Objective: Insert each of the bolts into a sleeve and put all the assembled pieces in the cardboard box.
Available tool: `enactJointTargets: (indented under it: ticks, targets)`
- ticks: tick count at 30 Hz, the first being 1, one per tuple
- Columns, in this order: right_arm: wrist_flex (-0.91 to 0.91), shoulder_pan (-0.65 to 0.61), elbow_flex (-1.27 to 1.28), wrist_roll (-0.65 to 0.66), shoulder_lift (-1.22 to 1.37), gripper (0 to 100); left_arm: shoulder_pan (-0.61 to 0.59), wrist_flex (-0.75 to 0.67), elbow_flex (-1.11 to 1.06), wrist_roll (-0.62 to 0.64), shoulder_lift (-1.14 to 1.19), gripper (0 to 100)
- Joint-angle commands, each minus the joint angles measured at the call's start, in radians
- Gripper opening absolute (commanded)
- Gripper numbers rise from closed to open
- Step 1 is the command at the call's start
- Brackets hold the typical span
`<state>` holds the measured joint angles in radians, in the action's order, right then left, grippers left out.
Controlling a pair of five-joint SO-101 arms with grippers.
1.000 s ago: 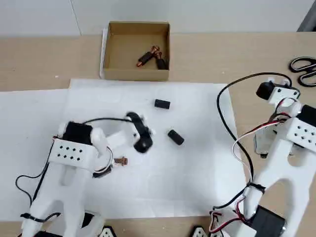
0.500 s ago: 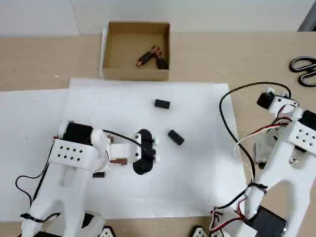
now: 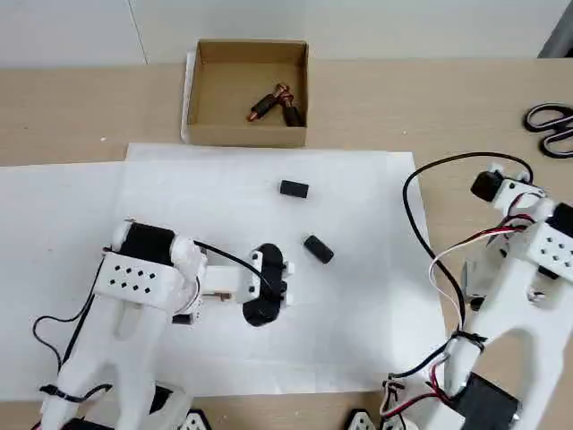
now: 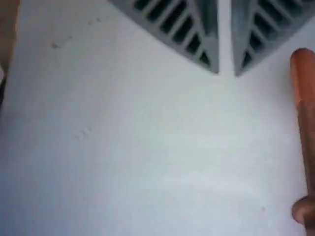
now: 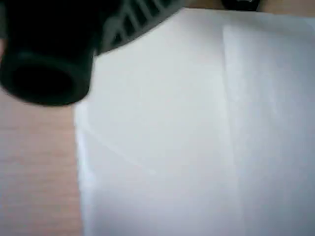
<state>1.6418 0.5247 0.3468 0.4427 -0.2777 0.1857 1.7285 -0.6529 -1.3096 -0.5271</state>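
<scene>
A copper bolt [image 4: 304,123] lies on the white paper just beside the grey fingertips of my left gripper [image 4: 227,69], not between them. The fingers stand almost together, shut on nothing, low over the paper [image 3: 358,305]. In the high view this gripper [image 3: 219,288] is under the left arm's wrist. My right gripper [image 5: 93,39] is shut on a black sleeve [image 5: 47,64], held over the paper's right edge. Two more black sleeves [image 3: 294,189] [image 3: 318,249] lie loose on the paper. The cardboard box [image 3: 204,90] at the back holds two assembled pieces [image 3: 269,102].
Scissors [image 3: 551,125] lie on the wooden table at the far right. The right arm's black cable [image 3: 414,224] loops over the paper's right edge. Open paper stretches between the two arms.
The left arm's wrist swung down and toward the front, bringing its gripper low beside the bolt. The right arm drifted slightly to the right.
</scene>
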Motion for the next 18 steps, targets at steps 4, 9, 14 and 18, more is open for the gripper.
enactJointTargets:
  ticks: [4, 9, 14, 18]
  targets:
    - [0.013, 0.010, -0.003, 0.003, -0.042, 0.5, 0.061, -0.048, 0.002, 0.101, 0.000, 1]
    - [0.024, 0.010, -0.002, 0.003, -0.065, 0.5, 0.060, -0.138, -0.004, 0.169, -0.006, 1]
    - [0.025, 0.010, -0.002, 0.006, -0.163, 0.3, 0.068, -0.140, -0.031, 0.130, 0.000, 5]
    - [0.027, 0.010, 0.046, 0.011, -0.220, 0.3, 0.063, -0.140, -0.064, 0.083, -0.002, 12]
